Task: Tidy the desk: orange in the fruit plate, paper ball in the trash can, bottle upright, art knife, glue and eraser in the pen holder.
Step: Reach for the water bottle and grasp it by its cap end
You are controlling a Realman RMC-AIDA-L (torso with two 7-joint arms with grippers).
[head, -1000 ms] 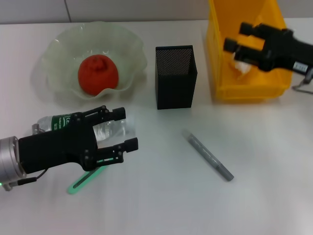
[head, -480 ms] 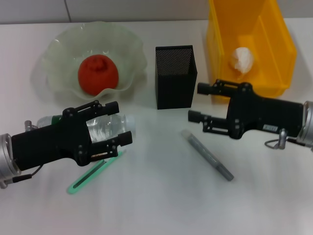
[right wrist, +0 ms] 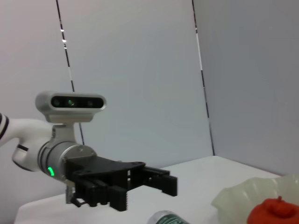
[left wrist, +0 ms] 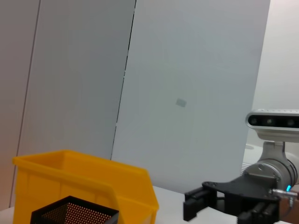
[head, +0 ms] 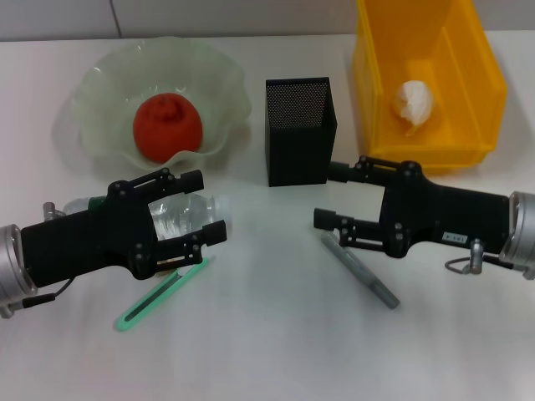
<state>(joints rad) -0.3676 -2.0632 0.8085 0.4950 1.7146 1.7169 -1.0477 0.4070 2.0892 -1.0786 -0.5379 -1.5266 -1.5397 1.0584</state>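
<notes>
Head view: my left gripper (head: pixel 199 206) spread wide around lying bottle (head: pixel 171 215), clear ribbed plastic; I'd centre on body before closing. Right gripper (head: pixel 328 196) wide above grey marker pen (head: pixel 359 270), slim, flat on desk.

Left wrist view: yellow trash can (left wrist: pixel 98 179), mesh pen holder (left wrist: pixel 74 215).

Right wrist view: orange (right wrist: pixel 273 212) sits in wavy translucent fruit plate (right wrist: pixel 243 196).

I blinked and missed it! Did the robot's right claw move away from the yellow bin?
Yes. The right gripper, open, left the yellow bin and came down toward the table, beside the black pen holder and over the grey pen.
</notes>
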